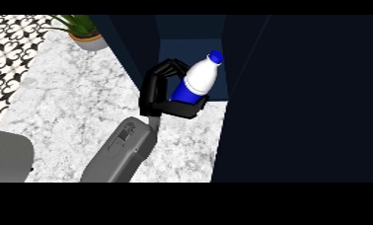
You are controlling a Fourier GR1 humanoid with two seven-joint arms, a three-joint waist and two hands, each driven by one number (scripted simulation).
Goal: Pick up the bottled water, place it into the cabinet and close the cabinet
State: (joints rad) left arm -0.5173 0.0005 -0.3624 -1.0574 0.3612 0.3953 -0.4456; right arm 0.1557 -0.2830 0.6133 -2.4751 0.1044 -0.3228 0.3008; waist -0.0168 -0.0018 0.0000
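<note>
Leaning toward one o'clock, the bottled water point(198, 78) is clasped by the left hand point(155, 93), fingers curled round it, at the open cabinet point(191, 46); a potted plant point(86, 35) is seen at eleven o'clock.

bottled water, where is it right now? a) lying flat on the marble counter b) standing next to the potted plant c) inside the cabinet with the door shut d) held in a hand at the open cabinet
d: the bottled water sits tilted in the curled fingers of the hand, right at the mouth of the open cabinet, off the counter and well away from the potted plant.
</note>
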